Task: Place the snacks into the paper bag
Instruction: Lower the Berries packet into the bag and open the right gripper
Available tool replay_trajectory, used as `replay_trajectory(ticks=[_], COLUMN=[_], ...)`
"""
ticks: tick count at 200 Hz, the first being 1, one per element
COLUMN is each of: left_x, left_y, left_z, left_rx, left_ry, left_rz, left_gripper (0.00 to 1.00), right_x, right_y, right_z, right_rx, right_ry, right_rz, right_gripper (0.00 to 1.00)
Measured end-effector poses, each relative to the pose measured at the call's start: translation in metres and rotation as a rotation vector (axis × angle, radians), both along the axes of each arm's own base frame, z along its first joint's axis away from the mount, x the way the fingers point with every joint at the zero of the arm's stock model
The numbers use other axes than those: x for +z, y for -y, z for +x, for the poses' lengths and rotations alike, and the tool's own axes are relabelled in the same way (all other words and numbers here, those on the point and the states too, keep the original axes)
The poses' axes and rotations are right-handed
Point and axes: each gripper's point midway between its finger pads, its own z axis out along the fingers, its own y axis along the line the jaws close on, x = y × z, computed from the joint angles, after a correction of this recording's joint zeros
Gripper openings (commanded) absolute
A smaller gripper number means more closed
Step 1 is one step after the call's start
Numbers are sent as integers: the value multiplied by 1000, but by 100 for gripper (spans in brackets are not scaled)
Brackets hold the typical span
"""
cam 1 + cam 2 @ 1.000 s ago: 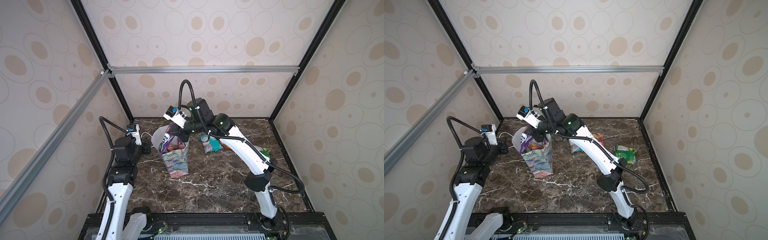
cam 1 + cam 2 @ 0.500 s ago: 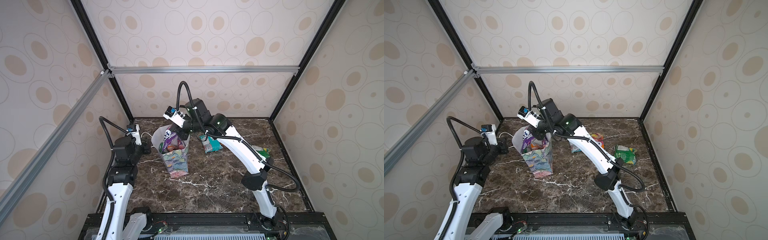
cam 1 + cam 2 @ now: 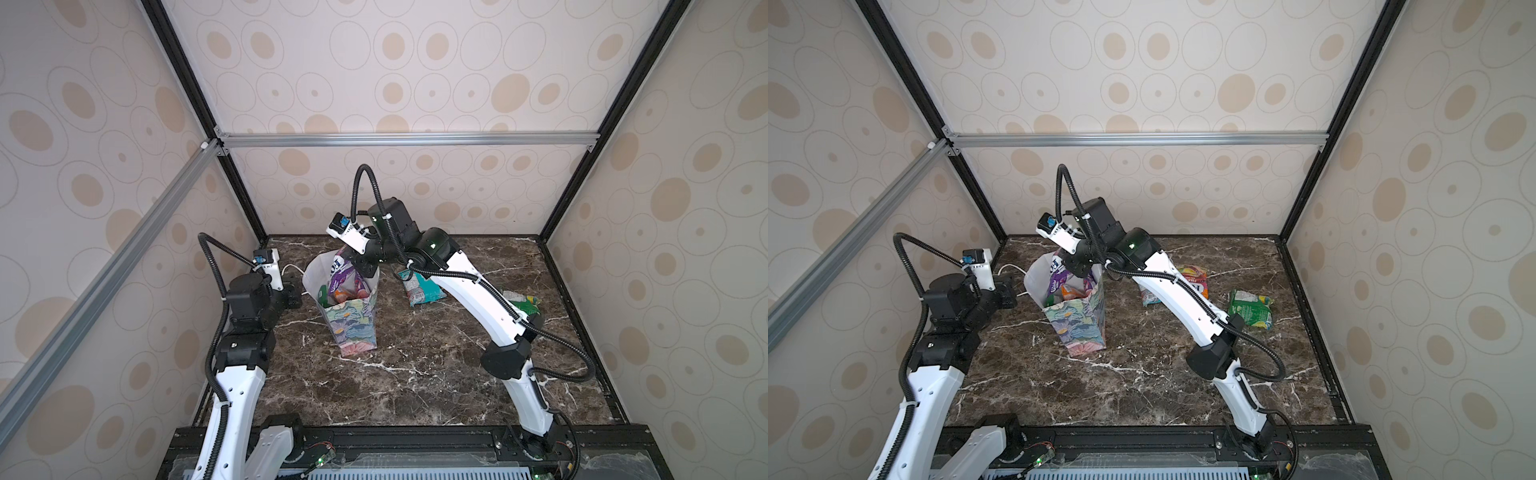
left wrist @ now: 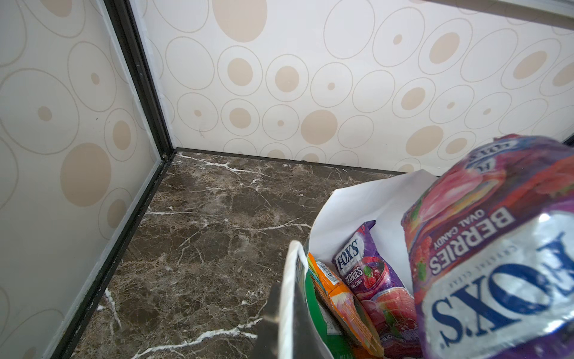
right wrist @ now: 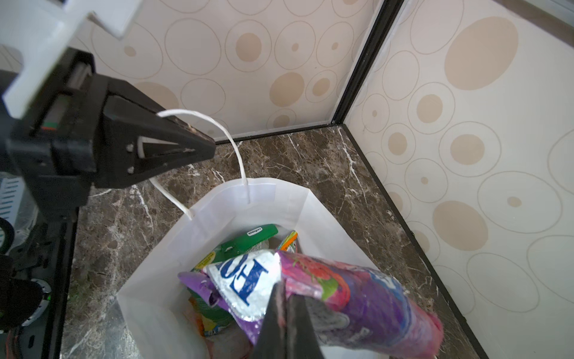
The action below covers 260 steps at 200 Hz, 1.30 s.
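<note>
We observe: right end effector [image 5: 284, 300] pinches purple packet [image 5: 366, 298] over paper bag [image 5: 217, 214]; left end effector [image 5: 205, 144] pinches cord handle [image 5: 231, 138].

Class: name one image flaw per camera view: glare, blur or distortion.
Left wrist view: glare streaks the purple packet. Right wrist view: the right tool, close to the lens, looks soft. In both top views: the paper bag is small, its contents indistinct.

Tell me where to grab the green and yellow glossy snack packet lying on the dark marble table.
Pinch the green and yellow glossy snack packet at one short end, coming straight down from above. It lies flat and on its own on the dark marble table, so a sideways approach would probably just push it along.
</note>
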Motion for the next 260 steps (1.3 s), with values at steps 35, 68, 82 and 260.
replay_trajectory(ticks=[35, 68, 82, 260], left_x=[0, 0, 0, 0], left_y=[0, 0, 0, 0], left_z=[0, 0, 0, 0], left_rx=[0, 0, 0, 1], left_ry=[0, 0, 0, 0], left_rz=[0, 0, 0, 0], left_gripper=[0, 0, 0, 0], right_x=[-21, -42, -49, -41], right_y=[-9, -22, -26, -7], right_z=[3, -3, -6, -7], right_rx=[7, 34, 47, -39], right_ry=[56, 86, 83, 77], right_rz=[-77, -139, -153, -167], right_gripper=[0, 0, 0, 26])
